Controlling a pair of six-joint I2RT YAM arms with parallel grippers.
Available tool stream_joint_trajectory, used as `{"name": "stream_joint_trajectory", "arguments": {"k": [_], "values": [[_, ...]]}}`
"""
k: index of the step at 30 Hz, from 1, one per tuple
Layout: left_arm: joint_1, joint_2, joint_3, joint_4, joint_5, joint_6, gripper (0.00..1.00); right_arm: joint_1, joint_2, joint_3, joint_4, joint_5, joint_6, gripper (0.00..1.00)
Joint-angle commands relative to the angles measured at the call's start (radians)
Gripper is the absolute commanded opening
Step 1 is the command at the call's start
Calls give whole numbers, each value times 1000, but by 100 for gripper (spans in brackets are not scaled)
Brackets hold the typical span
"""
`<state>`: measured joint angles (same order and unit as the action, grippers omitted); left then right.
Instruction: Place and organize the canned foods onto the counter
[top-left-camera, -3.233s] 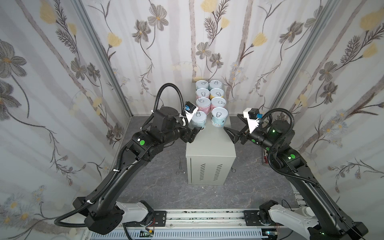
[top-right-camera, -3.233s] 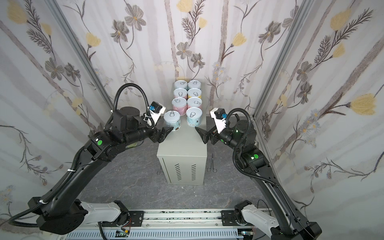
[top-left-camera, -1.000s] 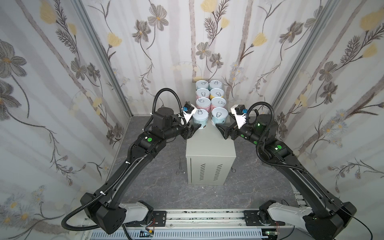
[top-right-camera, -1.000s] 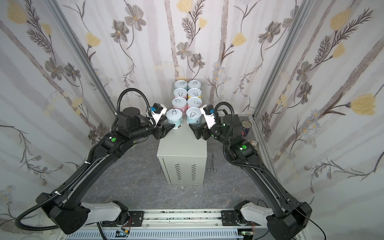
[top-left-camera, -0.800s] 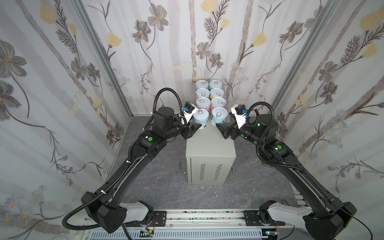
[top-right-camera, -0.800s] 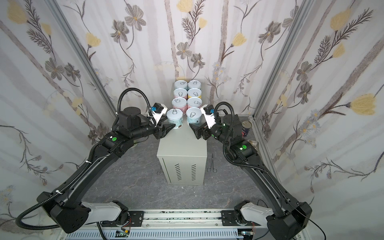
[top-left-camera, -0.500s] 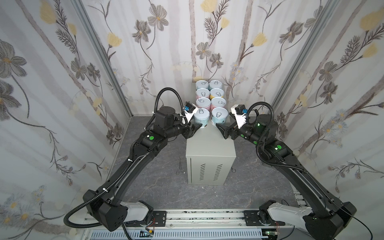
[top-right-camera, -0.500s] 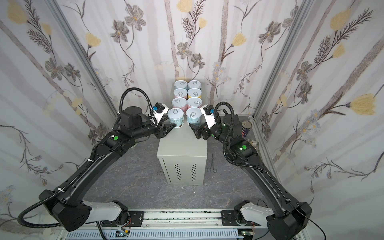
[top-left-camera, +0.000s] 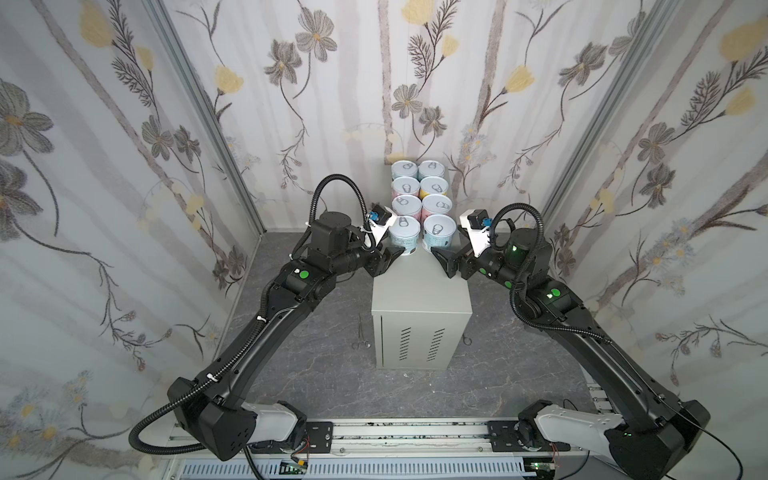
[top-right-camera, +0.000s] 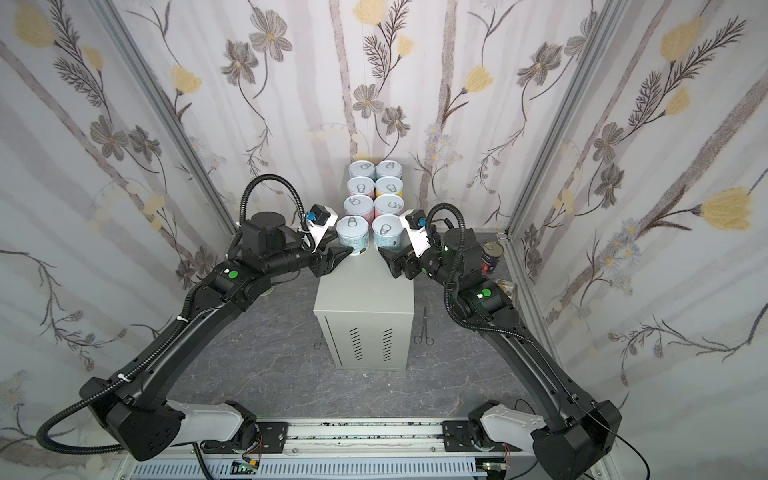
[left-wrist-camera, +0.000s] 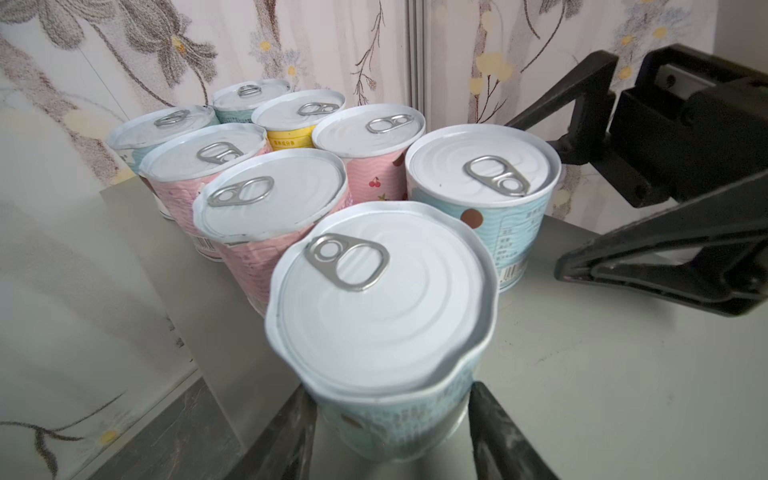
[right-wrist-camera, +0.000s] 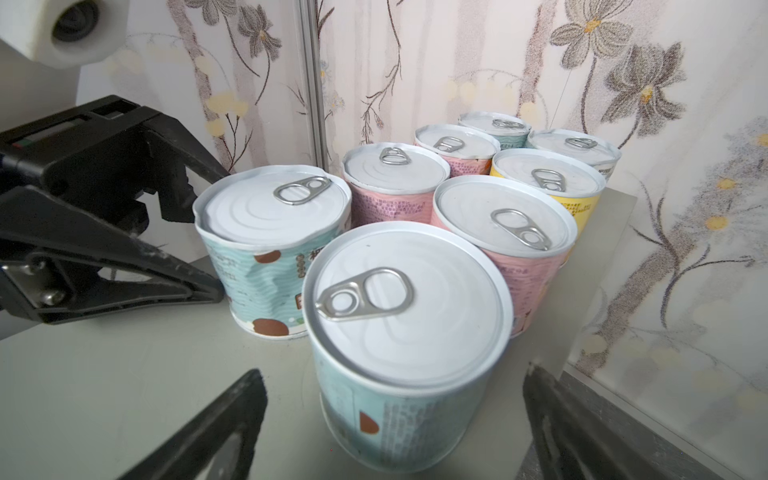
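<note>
Clenches the left pincer (left-wrist-camera: 390, 399) on the dented blue can (left-wrist-camera: 382, 316), upright at the worktop's (top-left-camera: 419, 286) left edge. Holds the right pincer (right-wrist-camera: 395, 376) released, jaws wide either side of the second blue can (right-wrist-camera: 407, 324) by the worktop's right edge, clear of its sides. Shows six more cans (top-left-camera: 419, 189) packed in pairs toward the worktop's back. Leaves the dark tomato can (top-right-camera: 493, 257) down beside the worktop, off it. Risks crumpling the thin wall more by squeezing harder. Risks bumping a neighbour, or tipping a can over the worktop's edge, through a sideways drag or uneven release.
</note>
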<state>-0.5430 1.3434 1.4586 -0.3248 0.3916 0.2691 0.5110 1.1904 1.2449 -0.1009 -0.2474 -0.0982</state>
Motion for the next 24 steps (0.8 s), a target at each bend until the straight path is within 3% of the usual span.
{"name": "stream_joint_trajectory", "arguments": {"k": [1, 24], "values": [[0, 3, 8, 40, 26, 4, 56, 0, 0, 7, 37, 12, -12, 96], [-1, 19, 12, 55, 46, 2, 54, 0, 20, 18, 42, 17, -16, 96]]}}
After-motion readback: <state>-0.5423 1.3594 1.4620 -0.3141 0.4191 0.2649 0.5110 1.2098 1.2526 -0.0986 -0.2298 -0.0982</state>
